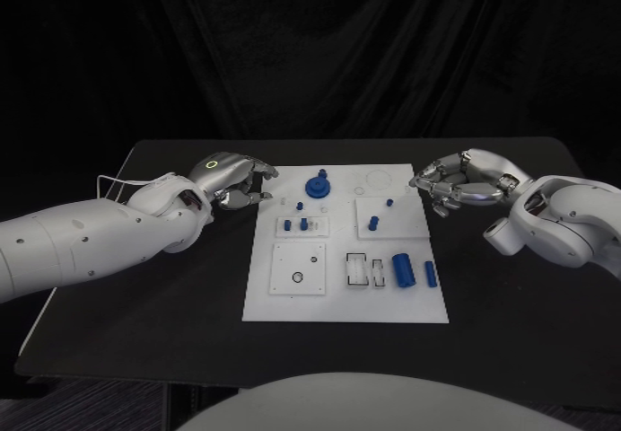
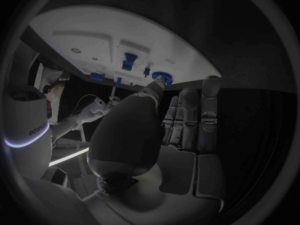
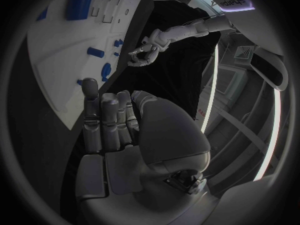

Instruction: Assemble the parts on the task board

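The task board (image 1: 347, 296) lies flat on the black table (image 1: 155, 305), between the two hands. The left hand (image 1: 233, 180) is seen just off the board's far left corner, fingers curled in w/ nothing in them; the right hand (image 1: 459, 184) is seen just off the far right corner, fingers likewise curled and empty. The nearest part ahead of the left fingertips is the blue knob (image 1: 319, 187), standing upright in the board; small blue pegs (image 1: 301, 222) stand just beyond it, twd the robot. Two loose blue cylinders (image 1: 404, 269) lie on the board well short of the right fingers, nearer the robot, beside the rectangular slots (image 1: 354, 268). Judged: no part is grasped yet, so the approach phase is probably in hand. For a clean pick, fingers should be opened before descent, a cylinder approached from above and pinched across its short axis, w/ neighbouring parts left undisturbed. Risk: the cylinder may roll if nudged.
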